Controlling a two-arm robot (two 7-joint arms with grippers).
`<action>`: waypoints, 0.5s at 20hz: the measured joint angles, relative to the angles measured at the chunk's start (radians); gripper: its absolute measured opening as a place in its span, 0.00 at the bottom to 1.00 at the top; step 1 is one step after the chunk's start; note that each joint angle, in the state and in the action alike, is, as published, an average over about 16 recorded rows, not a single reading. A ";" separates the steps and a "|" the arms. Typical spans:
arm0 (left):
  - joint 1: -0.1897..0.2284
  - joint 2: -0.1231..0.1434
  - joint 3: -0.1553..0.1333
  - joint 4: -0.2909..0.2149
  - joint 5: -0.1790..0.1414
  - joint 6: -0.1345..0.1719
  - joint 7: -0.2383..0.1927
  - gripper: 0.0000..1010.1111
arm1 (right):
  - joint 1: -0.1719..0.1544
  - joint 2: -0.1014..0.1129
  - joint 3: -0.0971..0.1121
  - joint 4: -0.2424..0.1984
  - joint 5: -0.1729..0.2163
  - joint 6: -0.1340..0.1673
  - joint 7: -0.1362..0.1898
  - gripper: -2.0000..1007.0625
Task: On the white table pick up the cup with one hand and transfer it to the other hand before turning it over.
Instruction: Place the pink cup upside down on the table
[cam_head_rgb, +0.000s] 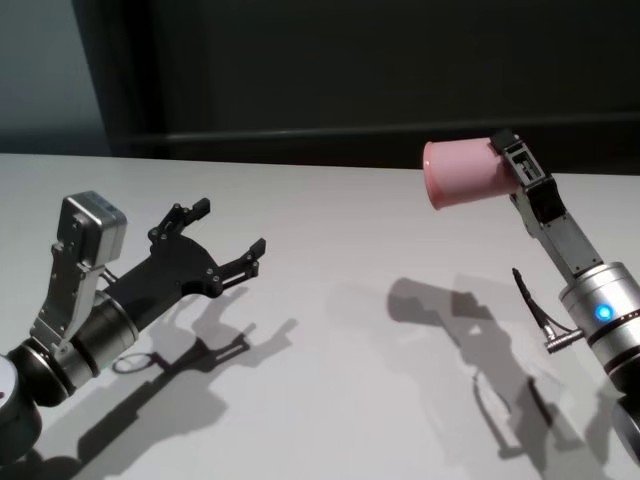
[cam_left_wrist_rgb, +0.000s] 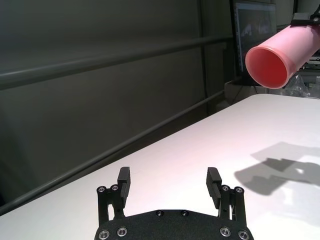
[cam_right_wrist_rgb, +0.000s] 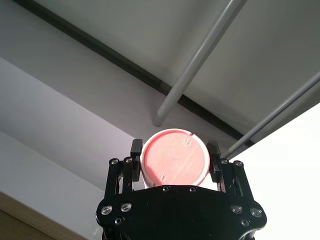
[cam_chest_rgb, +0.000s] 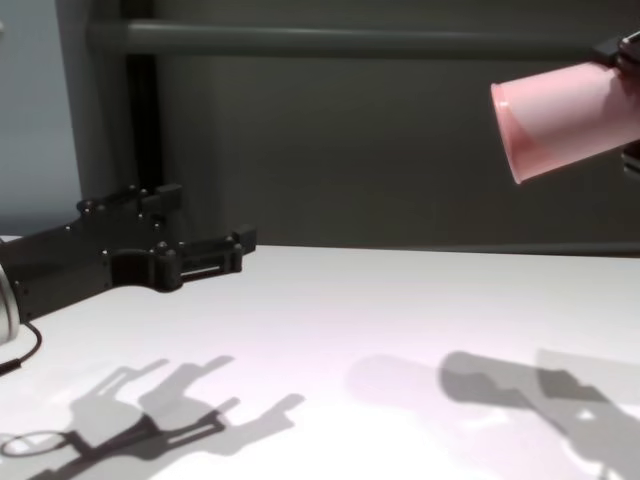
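Observation:
The pink cup (cam_head_rgb: 468, 172) hangs on its side high above the white table (cam_head_rgb: 330, 340) at the right, its open rim facing my left side. My right gripper (cam_head_rgb: 512, 165) is shut on the cup's base end; in the right wrist view the cup's bottom (cam_right_wrist_rgb: 174, 157) sits between the two fingers (cam_right_wrist_rgb: 136, 150). My left gripper (cam_head_rgb: 230, 227) is open and holds nothing, low over the table at the left, pointing towards the cup and well apart from it. From the left wrist the cup's mouth (cam_left_wrist_rgb: 270, 62) shows far off, above that gripper (cam_left_wrist_rgb: 169, 175).
A dark wall with horizontal rails (cam_head_rgb: 300, 130) runs behind the table's far edge. A monitor (cam_left_wrist_rgb: 255, 30) stands beyond the table on the right. Shadows of both arms fall on the tabletop.

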 joint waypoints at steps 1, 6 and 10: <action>0.000 0.000 0.000 0.000 0.000 0.000 0.000 0.99 | 0.002 0.011 -0.004 -0.008 -0.019 -0.006 -0.013 0.74; 0.000 0.000 0.000 0.000 0.000 0.000 0.000 0.99 | 0.023 0.064 -0.034 -0.044 -0.119 -0.024 -0.084 0.74; 0.000 0.000 0.000 0.000 0.000 0.000 0.000 0.99 | 0.053 0.105 -0.075 -0.067 -0.203 -0.014 -0.146 0.74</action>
